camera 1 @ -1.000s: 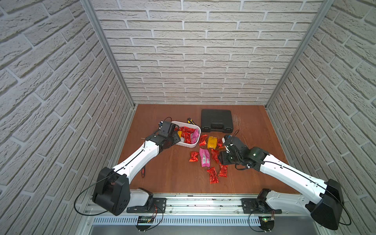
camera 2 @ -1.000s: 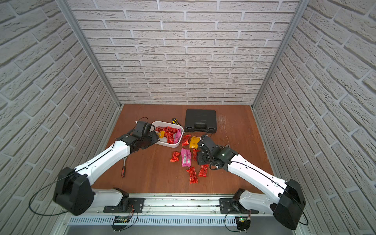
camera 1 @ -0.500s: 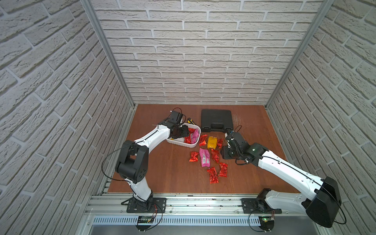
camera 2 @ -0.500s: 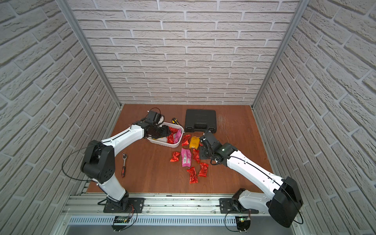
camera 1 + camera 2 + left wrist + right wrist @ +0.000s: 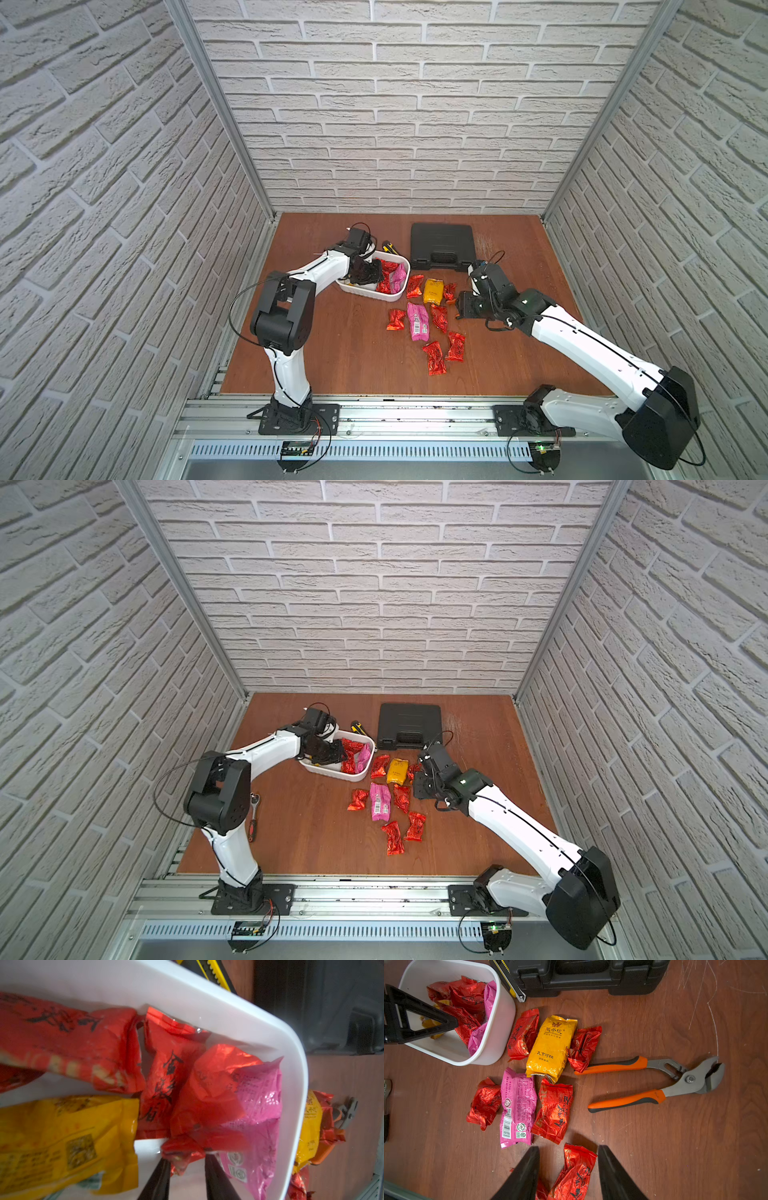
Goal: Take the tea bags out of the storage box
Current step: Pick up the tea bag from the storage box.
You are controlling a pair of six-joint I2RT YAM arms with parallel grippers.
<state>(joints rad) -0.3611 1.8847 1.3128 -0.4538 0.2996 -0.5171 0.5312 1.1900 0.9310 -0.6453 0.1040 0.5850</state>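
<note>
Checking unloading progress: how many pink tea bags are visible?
2. One pink tea bag lies on the table between two red sachets; the other pink one sits inside the storage box against its wall. More could be buried there.

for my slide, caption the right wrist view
Open right end effector over red tea bags, orange-handled pliers beside them

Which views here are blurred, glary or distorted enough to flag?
Left wrist: nearest red bag and yellow bag soft, case blurred. Right wrist: sharp, foil glints on red bags. Both top views: even light, sharp.
</note>
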